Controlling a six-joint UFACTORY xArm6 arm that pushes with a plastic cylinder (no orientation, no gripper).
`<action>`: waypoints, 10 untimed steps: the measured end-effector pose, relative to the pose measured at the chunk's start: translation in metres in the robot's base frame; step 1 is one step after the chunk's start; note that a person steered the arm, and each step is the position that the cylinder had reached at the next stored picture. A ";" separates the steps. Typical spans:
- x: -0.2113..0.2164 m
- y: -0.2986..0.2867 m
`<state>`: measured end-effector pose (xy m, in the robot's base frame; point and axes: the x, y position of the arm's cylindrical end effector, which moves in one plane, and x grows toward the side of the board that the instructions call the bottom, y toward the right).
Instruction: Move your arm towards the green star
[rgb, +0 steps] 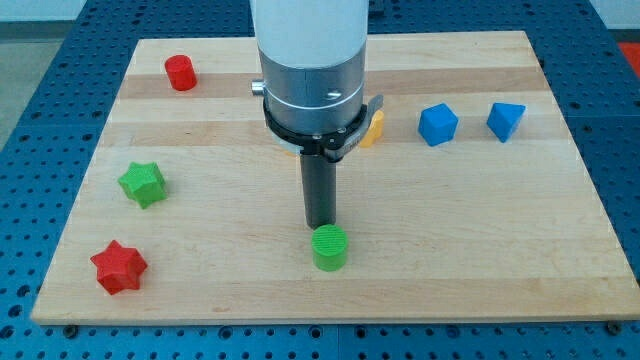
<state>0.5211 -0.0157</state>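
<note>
My tip (321, 224) just behind green cylinder (329, 247), green star (142, 184) far left, no hand visible

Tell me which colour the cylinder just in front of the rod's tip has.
Green: the cylinder sits right below my tip in the camera view.

On the wooden surface (480, 230), my tip (321, 224) stands just behind the green cylinder (329, 248), nearly touching it. The green star (142, 184) lies well apart toward the view's left, with the red star (119, 266) below it.
</note>
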 end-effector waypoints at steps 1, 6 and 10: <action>0.009 0.002; -0.079 -0.128; -0.073 -0.257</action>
<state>0.4485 -0.2728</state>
